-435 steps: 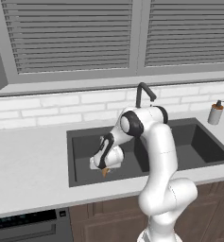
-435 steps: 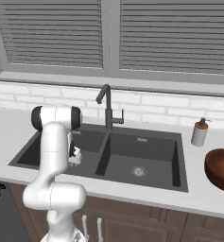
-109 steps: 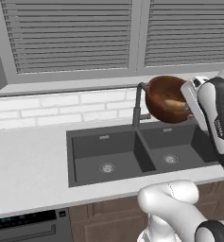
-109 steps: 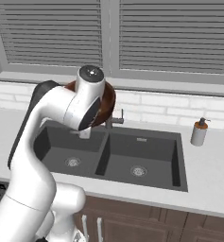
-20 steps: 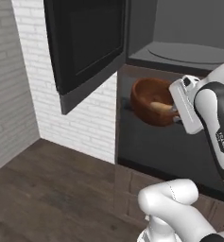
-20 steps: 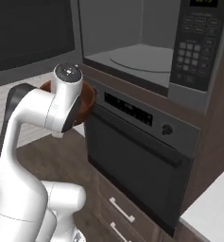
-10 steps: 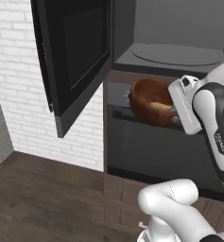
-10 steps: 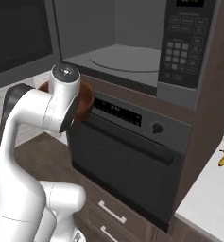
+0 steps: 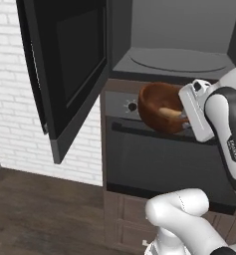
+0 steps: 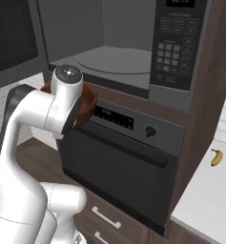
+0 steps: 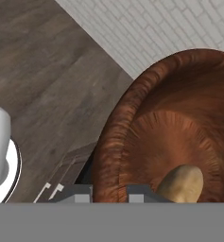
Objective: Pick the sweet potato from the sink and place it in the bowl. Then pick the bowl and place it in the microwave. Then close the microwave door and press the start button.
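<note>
The gripper is clamped on the rim of the bowl, one fingertip outside the wall and the other inside it, as seen in the hand view. The bowl is held in the air in front of the oven's control strip, below the open mouth of the microwave and just in front of the cabinet face. It is tipped somewhat, so that its inside is turned toward the left base camera. The sweet potato is seen lying inside the bowl, on its lower wall near the gripped rim; in the hand view a pale tan end of it is shown close beside the inner fingertip. Nothing else is seen in the bowl.

In the right base view most of the bowl is hidden behind the arm, and only a reddish-brown edge is visible beside the white wrist.

The microwave door is swung wide open to the left, its dark window facing into the room. The grey inside of the microwave is laid bare, with the round turntable flat on its floor and nothing resting on it. A keypad is set to the right of the opening. On the pale counter at the right, a banana is lying, well apart from the bowl.
</note>
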